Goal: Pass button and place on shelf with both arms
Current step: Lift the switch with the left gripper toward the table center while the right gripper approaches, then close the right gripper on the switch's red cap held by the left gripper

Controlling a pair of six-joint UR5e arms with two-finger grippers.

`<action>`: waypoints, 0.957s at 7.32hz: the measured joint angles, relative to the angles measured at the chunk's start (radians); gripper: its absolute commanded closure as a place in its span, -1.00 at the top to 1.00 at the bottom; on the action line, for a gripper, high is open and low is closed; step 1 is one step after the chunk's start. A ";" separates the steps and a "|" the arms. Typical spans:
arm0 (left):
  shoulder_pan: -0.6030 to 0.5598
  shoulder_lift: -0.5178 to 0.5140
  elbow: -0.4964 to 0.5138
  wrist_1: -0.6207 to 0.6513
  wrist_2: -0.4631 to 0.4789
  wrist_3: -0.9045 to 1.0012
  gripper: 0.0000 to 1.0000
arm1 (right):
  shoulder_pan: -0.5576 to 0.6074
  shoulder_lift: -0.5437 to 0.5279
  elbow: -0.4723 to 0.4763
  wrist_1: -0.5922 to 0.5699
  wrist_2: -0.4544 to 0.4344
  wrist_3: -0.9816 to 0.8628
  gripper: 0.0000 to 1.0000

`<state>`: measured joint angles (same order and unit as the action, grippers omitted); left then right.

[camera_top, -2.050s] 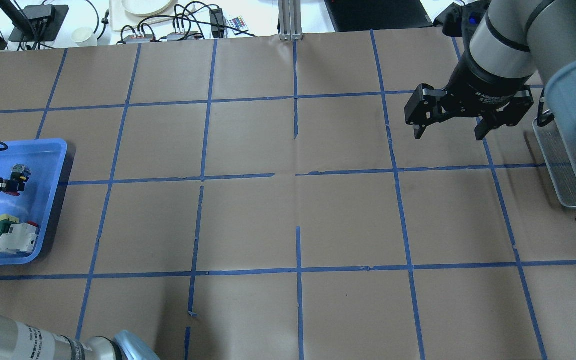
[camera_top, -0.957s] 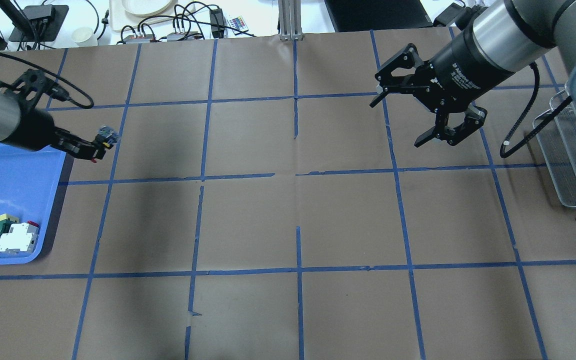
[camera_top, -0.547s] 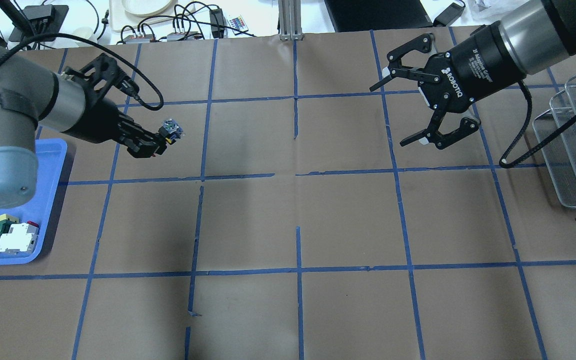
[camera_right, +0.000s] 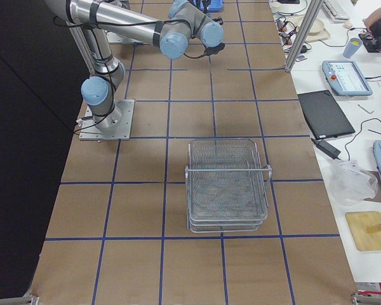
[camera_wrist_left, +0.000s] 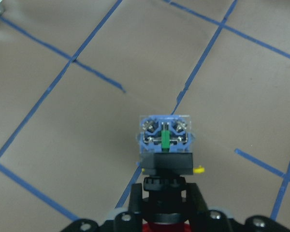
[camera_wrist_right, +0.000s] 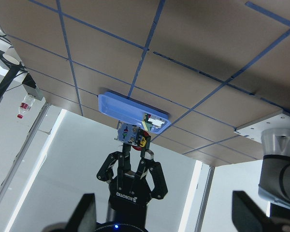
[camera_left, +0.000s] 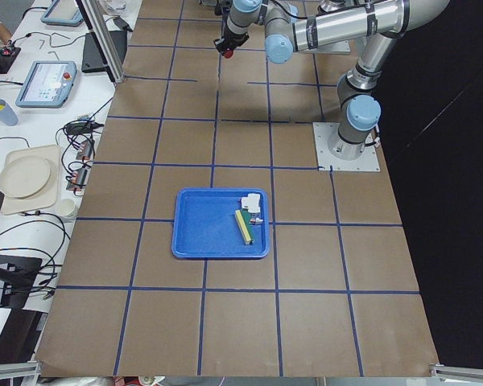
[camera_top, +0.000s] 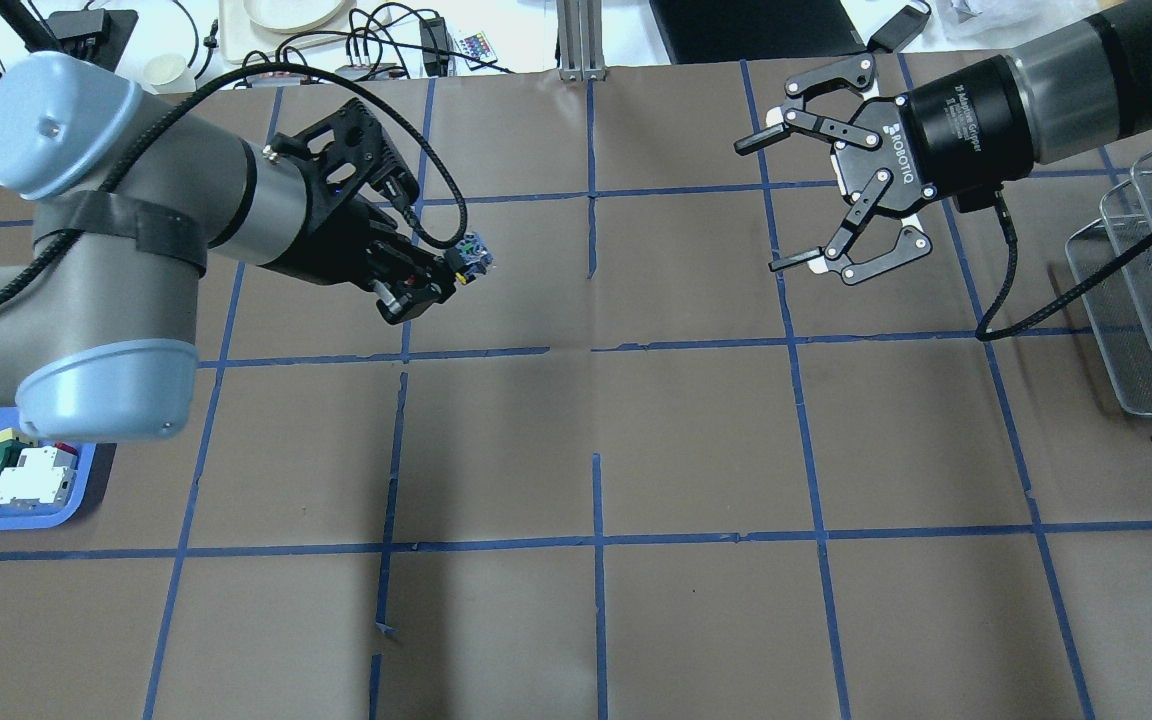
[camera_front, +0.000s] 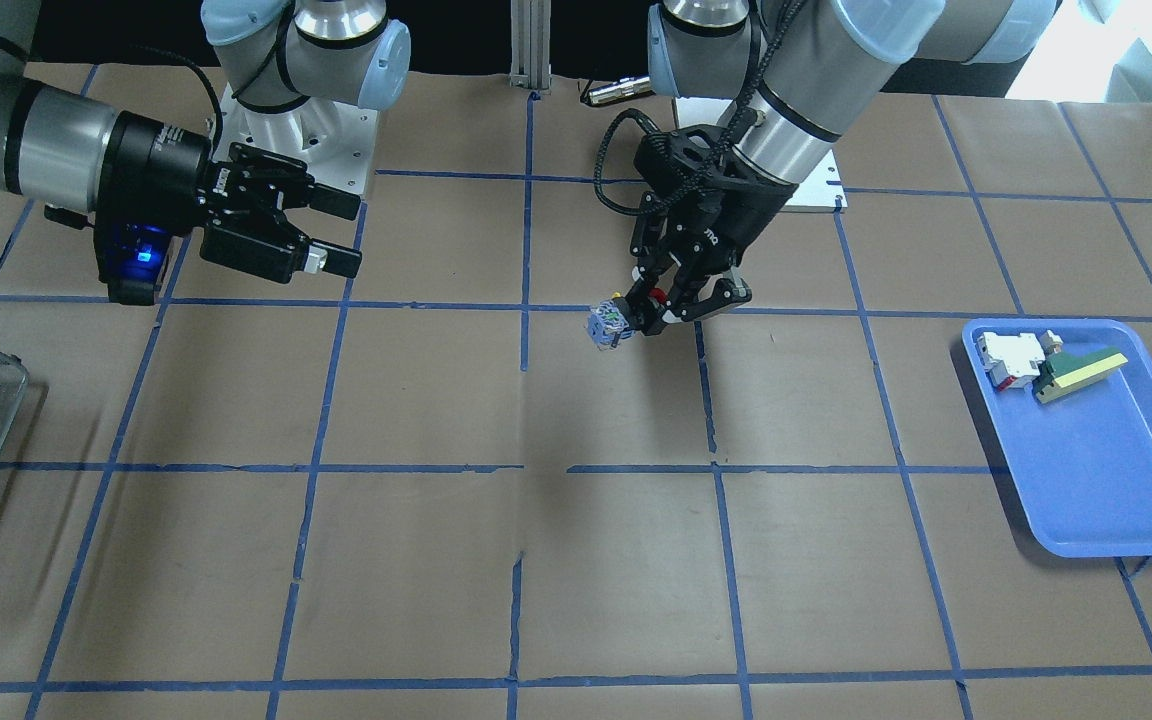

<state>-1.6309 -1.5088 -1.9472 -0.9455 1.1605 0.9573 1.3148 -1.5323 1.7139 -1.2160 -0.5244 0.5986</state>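
My left gripper (camera_top: pixel 441 280) is shut on the button (camera_top: pixel 474 253) and holds it in the air above the table, left of centre. The button's bluish terminal block points toward the right arm. The front-facing view shows the button (camera_front: pixel 608 322) sticking out of the left gripper (camera_front: pixel 648 312), its red cap between the fingers. The left wrist view shows the button (camera_wrist_left: pixel 165 137) side on. My right gripper (camera_top: pixel 764 206) is open and empty, turned sideways toward the button, well apart from it. The wire-mesh shelf (camera_top: pixel 1151 300) stands at the table's right edge.
A blue tray (camera_front: pixel 1106 470) at the far left of the table holds a white-and-red block (camera_front: pixel 1006 358) and a green-and-yellow wedge (camera_front: pixel 1076 372). Brown paper with blue tape lines covers the table. Cables and devices lie beyond the far edge.
My left arm has lifted the button out of the blue tray and carried it right, toward the centre. My right gripper has turned sideways to face it and stayed open.
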 measured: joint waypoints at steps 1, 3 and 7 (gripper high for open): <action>-0.035 -0.008 0.000 0.057 0.003 -0.048 -0.72 | 0.003 0.030 0.003 0.010 0.034 0.003 1.00; -0.095 -0.022 0.004 0.107 -0.002 -0.082 -0.72 | 0.017 0.067 0.027 0.049 0.056 -0.006 1.00; -0.257 -0.030 0.072 0.117 -0.009 -0.026 -0.72 | 0.072 0.094 0.037 0.049 0.136 -0.036 0.99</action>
<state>-1.8876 -1.5390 -1.8750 -0.8285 1.1511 0.9315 1.3867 -1.4380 1.7504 -1.1667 -0.3887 0.5624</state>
